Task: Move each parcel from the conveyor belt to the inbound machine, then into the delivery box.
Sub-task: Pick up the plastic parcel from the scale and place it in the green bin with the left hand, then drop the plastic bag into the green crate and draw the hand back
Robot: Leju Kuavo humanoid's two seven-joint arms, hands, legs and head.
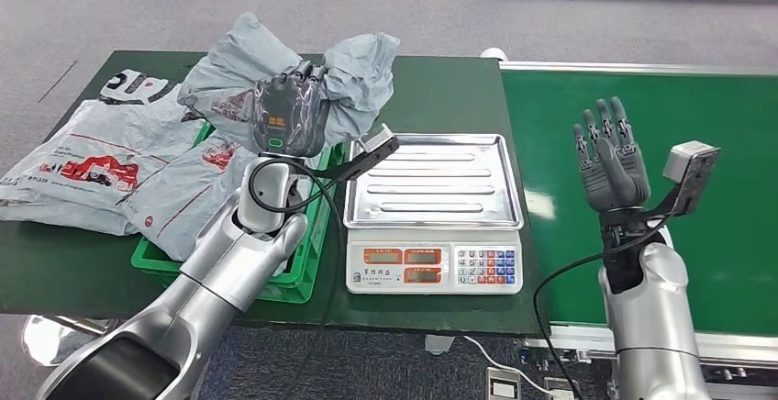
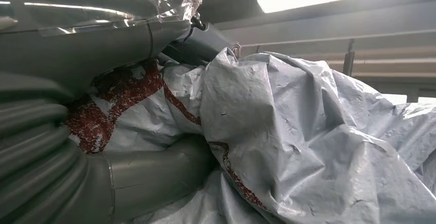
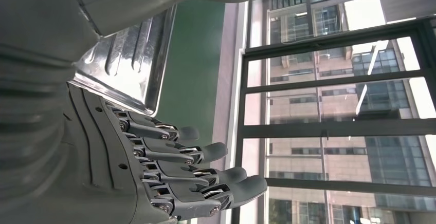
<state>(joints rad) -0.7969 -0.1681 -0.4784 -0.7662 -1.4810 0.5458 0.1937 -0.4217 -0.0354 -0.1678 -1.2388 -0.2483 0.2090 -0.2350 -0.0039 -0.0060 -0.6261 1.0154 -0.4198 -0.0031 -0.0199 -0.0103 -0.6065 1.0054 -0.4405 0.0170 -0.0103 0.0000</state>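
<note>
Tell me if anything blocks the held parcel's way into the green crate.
Partly. The left hand holds the grey parcel above the green crate, but other grey parcels already lie over most of its opening, so it would land on them.

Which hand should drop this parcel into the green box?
Left. The left hand already grips the grey parcel, raised right above the green crate. The right hand hangs open and empty over the conveyor belt, beyond the scale.
</note>
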